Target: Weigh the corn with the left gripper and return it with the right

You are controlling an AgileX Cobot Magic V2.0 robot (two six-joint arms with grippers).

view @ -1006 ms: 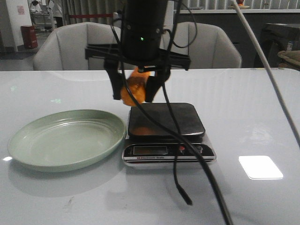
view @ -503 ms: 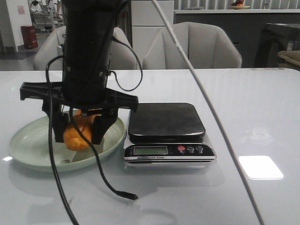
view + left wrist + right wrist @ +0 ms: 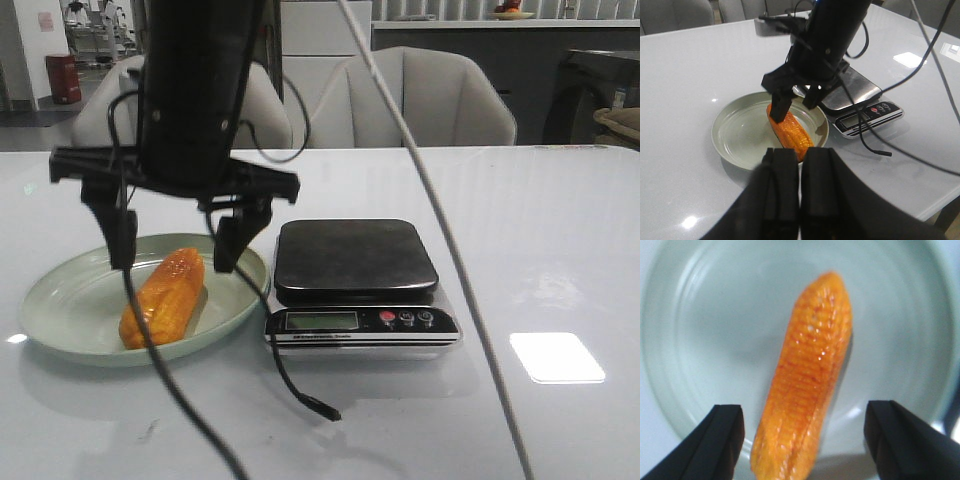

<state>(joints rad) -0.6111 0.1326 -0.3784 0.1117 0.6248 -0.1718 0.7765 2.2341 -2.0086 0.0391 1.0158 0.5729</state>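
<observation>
The corn [image 3: 163,298], an orange-yellow cob, lies in the pale green plate [image 3: 70,300] left of the scale [image 3: 355,260]. My right gripper [image 3: 175,255] hangs just above the cob, open, its fingers on either side and clear of it. In the right wrist view the corn [image 3: 810,380] lies on the plate [image 3: 715,315] between the wide-open jaws of that gripper [image 3: 804,412]. My left gripper [image 3: 801,152] is shut and empty, held back from the plate [image 3: 735,135]; the left wrist view also shows the corn [image 3: 790,132] and the scale [image 3: 860,92]. The scale's platform is bare.
A loose black cable [image 3: 300,395] dangles from the right arm onto the table in front of the scale. A grey cable [image 3: 440,240] crosses the view over the scale. Chairs [image 3: 430,95] stand behind the table's far edge.
My right gripper carried the corn from above the scale left to the plate, opened, and left the cob lying in the plate. It now sits slightly lower than it was above the scale.
</observation>
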